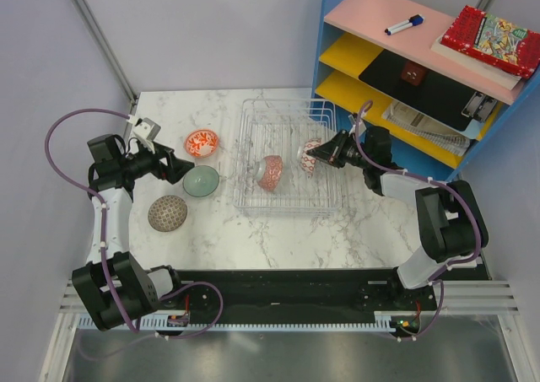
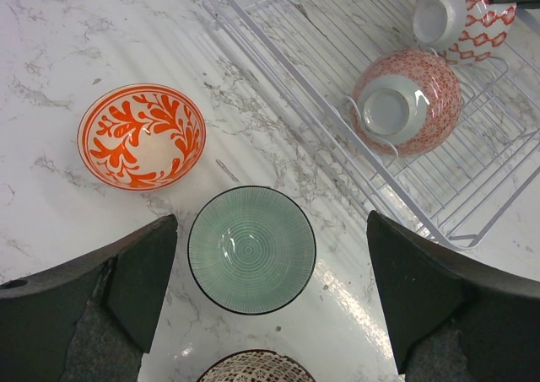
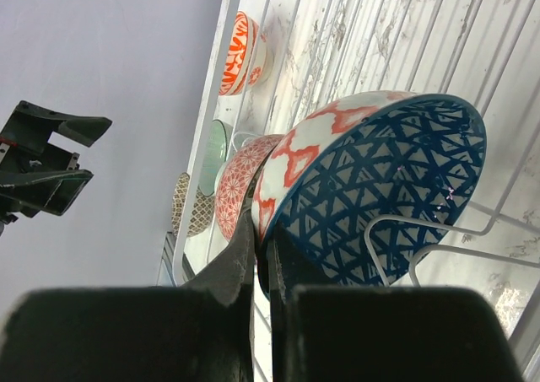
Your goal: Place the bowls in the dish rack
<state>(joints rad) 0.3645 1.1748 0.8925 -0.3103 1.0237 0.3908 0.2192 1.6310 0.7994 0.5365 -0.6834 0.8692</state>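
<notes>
The wire dish rack stands mid-table. A red-patterned bowl leans on its side inside it. My right gripper is shut on the rim of a white bowl with red outside and blue inside, holding it tilted over the rack's right part. My left gripper is open above a green bowl on the table. An orange-and-white bowl sits beyond it. A brown patterned bowl sits nearer the front. The rack, the red bowl and the held bowl show in the left wrist view.
A blue shelf unit with pink and yellow shelves stands at the back right, close to the rack, holding a marker, books and a stapler. Grey walls enclose the marble table.
</notes>
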